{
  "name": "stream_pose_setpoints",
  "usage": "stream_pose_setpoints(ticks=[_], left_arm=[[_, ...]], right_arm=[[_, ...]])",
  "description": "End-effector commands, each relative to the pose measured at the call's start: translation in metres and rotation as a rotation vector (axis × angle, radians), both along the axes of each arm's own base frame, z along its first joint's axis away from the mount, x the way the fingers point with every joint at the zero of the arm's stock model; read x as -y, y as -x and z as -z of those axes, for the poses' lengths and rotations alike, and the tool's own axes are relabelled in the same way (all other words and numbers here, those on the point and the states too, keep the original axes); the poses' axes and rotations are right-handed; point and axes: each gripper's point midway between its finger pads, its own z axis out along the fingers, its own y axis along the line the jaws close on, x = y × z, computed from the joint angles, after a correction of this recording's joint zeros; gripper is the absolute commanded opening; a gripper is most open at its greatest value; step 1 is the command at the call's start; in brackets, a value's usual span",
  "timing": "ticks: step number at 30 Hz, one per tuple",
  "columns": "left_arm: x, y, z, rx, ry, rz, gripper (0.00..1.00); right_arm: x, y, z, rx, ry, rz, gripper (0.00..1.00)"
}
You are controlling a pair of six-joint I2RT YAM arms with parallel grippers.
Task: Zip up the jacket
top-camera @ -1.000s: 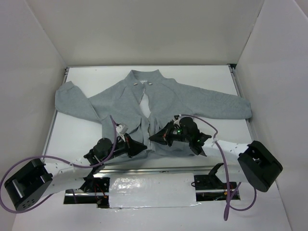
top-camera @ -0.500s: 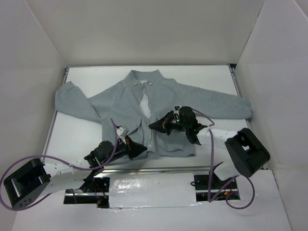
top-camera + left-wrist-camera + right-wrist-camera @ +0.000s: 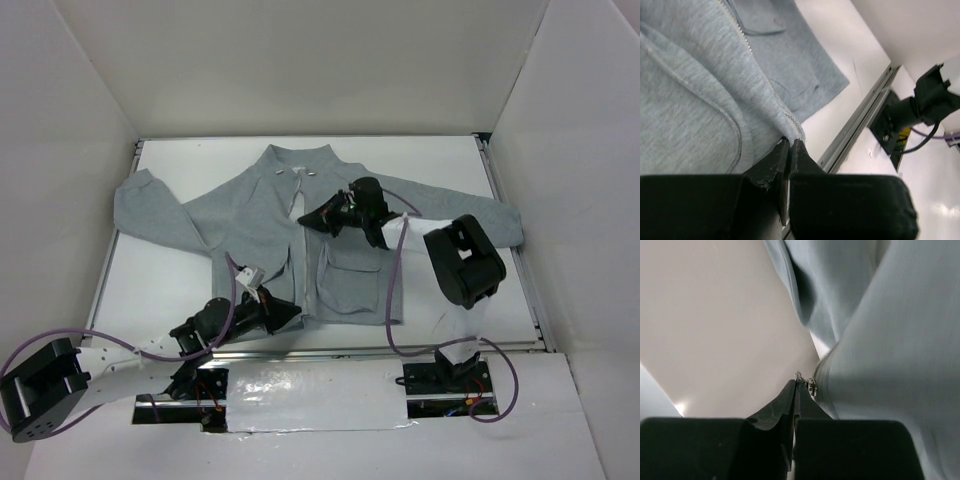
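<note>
The light-grey fleece jacket [image 3: 245,215] lies flat on the white table, collar at the far side, sleeves spread. Its centre zipper [image 3: 304,270] looks closed from the hem up to the chest. My right gripper [image 3: 308,220] is shut on the metal zipper pull [image 3: 811,384] high on the chest, just below the collar opening. My left gripper [image 3: 296,313] is shut on the jacket's bottom hem at the foot of the zipper [image 3: 792,120]; in the left wrist view the fabric runs into the closed jaws [image 3: 789,143].
White walls enclose the table on three sides. A metal rail [image 3: 330,352] runs along the near table edge, with foil tape [image 3: 310,395] and the arm bases on its near side. The right arm's purple cable [image 3: 392,290] hangs down beside the jacket's right front pocket.
My right gripper has moved up the jacket from near the waist to the chest with the zipper pull, closing the zipper behind it. The left gripper stays on the hem.
</note>
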Motion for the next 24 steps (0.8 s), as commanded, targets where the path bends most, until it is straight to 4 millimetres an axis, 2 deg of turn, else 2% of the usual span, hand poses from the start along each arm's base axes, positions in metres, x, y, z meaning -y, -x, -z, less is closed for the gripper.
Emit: stream_pose_setpoints(ticks=[1, 2, 4, 5, 7, 9, 10, 12, 14, 15, 16, 22, 23, 24], left_arm=[[0.007, 0.03, 0.016, -0.039, -0.04, 0.138, 0.0], [0.006, 0.031, 0.018, -0.043, -0.045, 0.133, 0.0], [0.005, 0.031, 0.02, -0.049, -0.045, 0.132, 0.0], [0.005, 0.031, 0.02, -0.05, -0.042, 0.129, 0.0], [0.006, 0.032, 0.022, -0.06, -0.039, 0.135, 0.0], [0.009, 0.037, 0.023, -0.072, -0.03, 0.16, 0.0], [0.01, 0.037, 0.024, -0.076, -0.031, 0.166, 0.0], [0.012, 0.039, 0.027, -0.087, -0.039, 0.179, 0.0], [0.013, 0.041, 0.028, -0.091, -0.042, 0.181, 0.0], [0.012, 0.041, 0.028, -0.09, -0.042, 0.178, 0.0], [0.013, 0.042, 0.029, -0.091, -0.048, 0.18, 0.0], [0.007, 0.038, 0.03, -0.089, -0.072, 0.141, 0.0], [0.007, 0.039, 0.031, -0.092, -0.074, 0.139, 0.0], [0.007, 0.038, 0.03, -0.09, -0.075, 0.137, 0.0]], right_arm=[[0.026, -0.096, -0.056, 0.213, -0.016, 0.199, 0.0], [0.03, -0.107, -0.046, 0.201, 0.004, 0.209, 0.0], [0.031, -0.121, -0.052, 0.206, 0.006, 0.221, 0.0], [0.033, -0.124, -0.046, 0.191, 0.01, 0.216, 0.0], [0.036, -0.128, -0.051, 0.222, 0.014, 0.226, 0.0], [0.039, -0.143, -0.056, 0.223, 0.067, 0.257, 0.0], [0.038, -0.149, -0.046, 0.218, 0.082, 0.243, 0.0], [0.039, -0.162, -0.057, 0.239, 0.056, 0.249, 0.0], [0.041, -0.177, -0.053, 0.238, 0.061, 0.258, 0.0], [0.045, -0.19, -0.068, 0.261, 0.054, 0.274, 0.0], [0.046, -0.198, -0.06, 0.257, 0.06, 0.277, 0.0], [0.062, -0.264, -0.084, 0.325, 0.05, 0.334, 0.0], [0.064, -0.274, -0.108, 0.373, 0.032, 0.345, 0.0], [0.064, -0.282, -0.094, 0.361, 0.04, 0.349, 0.0]])
